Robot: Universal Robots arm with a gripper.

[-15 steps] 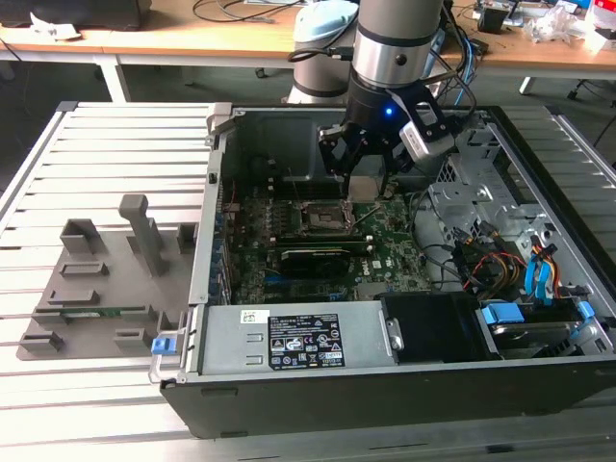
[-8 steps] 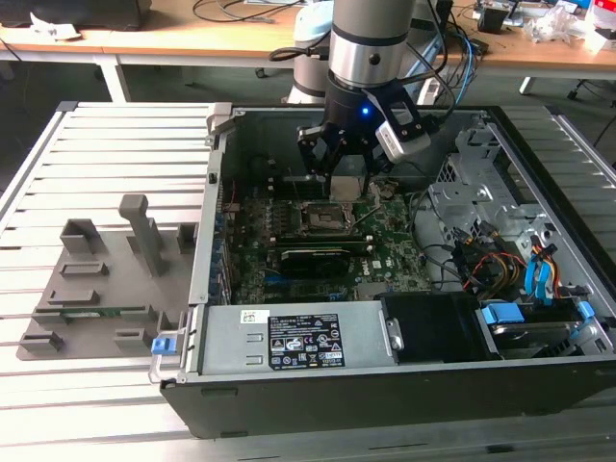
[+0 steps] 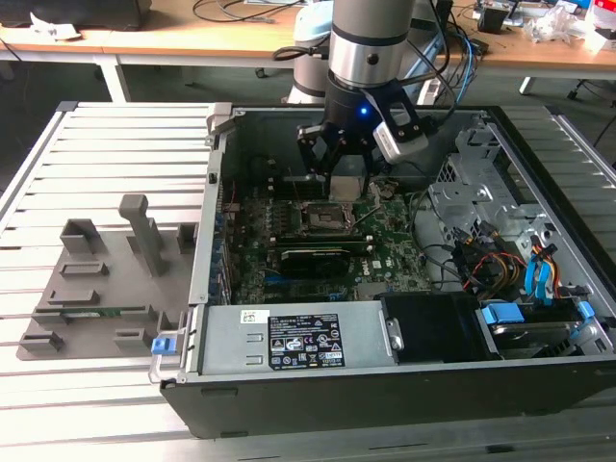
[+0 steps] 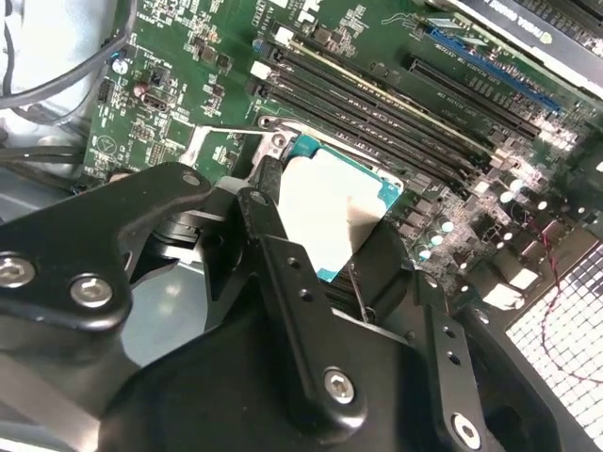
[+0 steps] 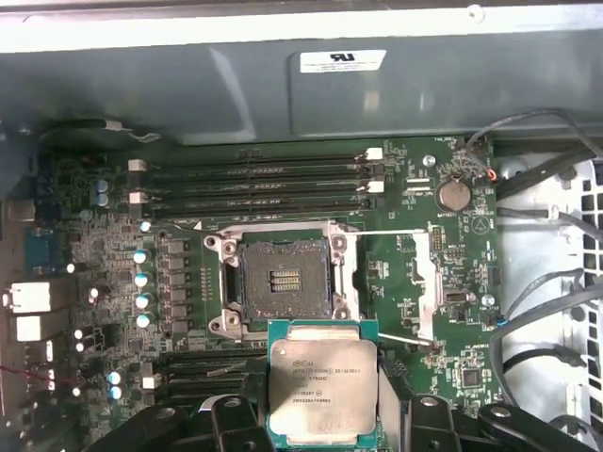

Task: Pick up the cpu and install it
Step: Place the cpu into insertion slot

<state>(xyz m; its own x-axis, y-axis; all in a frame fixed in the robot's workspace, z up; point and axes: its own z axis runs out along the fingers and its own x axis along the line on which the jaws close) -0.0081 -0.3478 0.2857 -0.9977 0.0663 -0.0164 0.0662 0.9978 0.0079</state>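
Pickup looks done: the cpu point(image 5: 322, 381) is off its resting place and in the gripper point(image 5: 322, 416), pale metal top facing the camera in the first wrist view. The black fingers point(image 5: 236, 414) are closed in against opposite edges of the chip, with no gap showing on either side. In the second wrist view the same chip point(image 4: 334, 207) shows between the finger links, tilted in the picture and held above the green motherboard point(image 4: 188, 85), apart from it.

Installation is not done. The socket point(image 5: 283, 281) stands open and empty; its dark contact field is bare inside the metal frame, and thin retaining levers point(image 5: 391, 233) lie swung out beside it. The cpu is just beside the socket rather than centred over it — in the first wrist view one edge of the chip overlaps the frame's rim, no more.

In the exterior view the gripper point(image 3: 342, 159) hangs inside the open computer case point(image 3: 385, 414), low over the board near the socket point(image 3: 322, 217).

So by my reading the carry is nearly over, while lining up, seating and releasing the chip are all left to do.
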